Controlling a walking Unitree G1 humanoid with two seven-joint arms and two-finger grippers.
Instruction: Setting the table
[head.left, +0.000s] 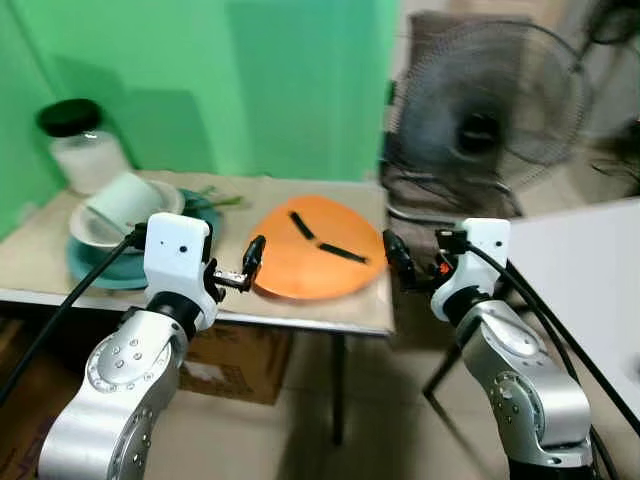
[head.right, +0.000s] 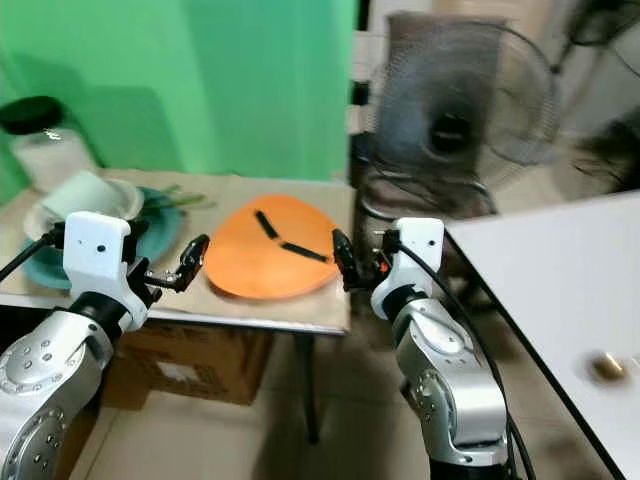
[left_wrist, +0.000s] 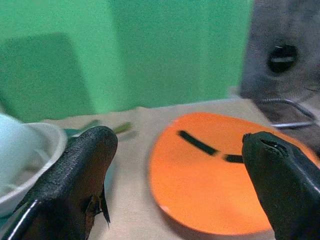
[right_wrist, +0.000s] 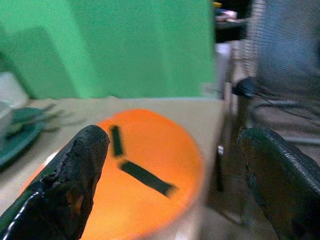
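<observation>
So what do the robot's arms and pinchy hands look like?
Both arms are shiny silver metal with rounded joints dotted with small screws. Each wrist is a white boxy block with a thick black cable running back from it. The left gripper and the right gripper each have two long black fingers with a rough, rubbery look.

You have an orange mat (head.left: 318, 248) lying flat at the table's (head.left: 300, 315) right end — round, with two black strips on it set at an angle to each other. Its near edge sits close to the table's front edge. To its left you see a teal plate (head.left: 120, 265) carrying a white bowl (head.left: 92, 228), and a pale green cup (head.left: 125, 200) lies tipped on its side in that bowl. Something thin and green (head.left: 222, 201) — too blurred for you to identify — rests by the plate's far rim, between the stack and the mat.
</observation>
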